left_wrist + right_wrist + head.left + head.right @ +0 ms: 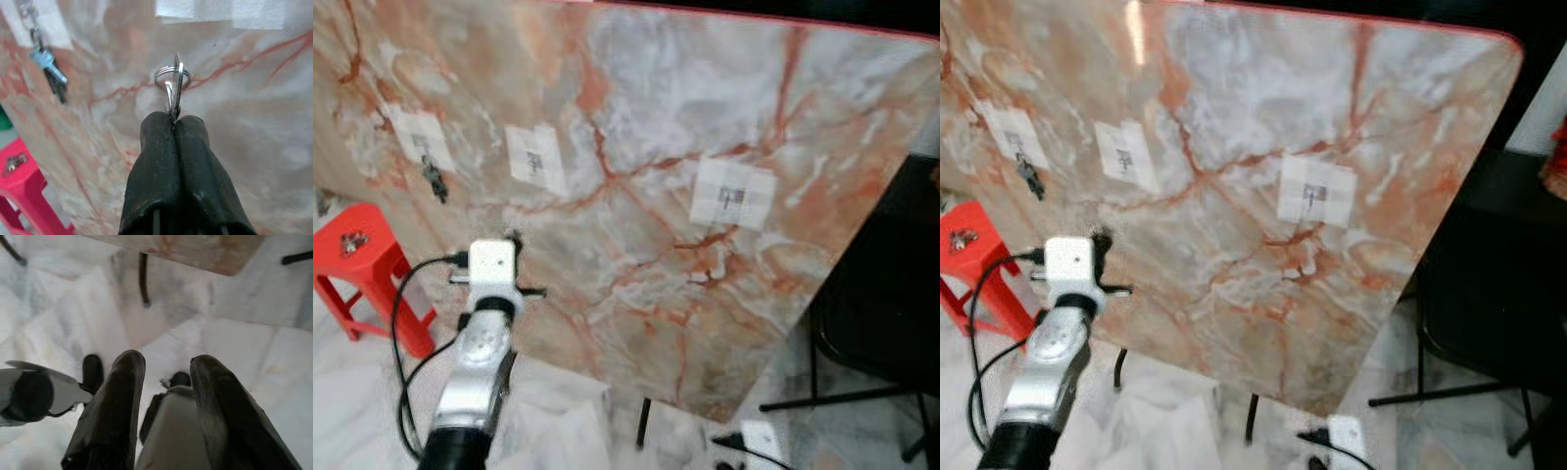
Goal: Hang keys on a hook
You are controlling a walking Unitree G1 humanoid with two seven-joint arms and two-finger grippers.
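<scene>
Our left gripper is clenched on the keys — their ring juts just past the fingertips, near the marble board. Our right gripper hangs released.

left arm raised — fingers pinched

Silver key on ring — pinched upright, near board.

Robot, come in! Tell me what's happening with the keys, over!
Left end effector shut on key ring, held up near the marble board. Right end effector open, idle. Other keys already hanging. Nothing blocking.
</scene>
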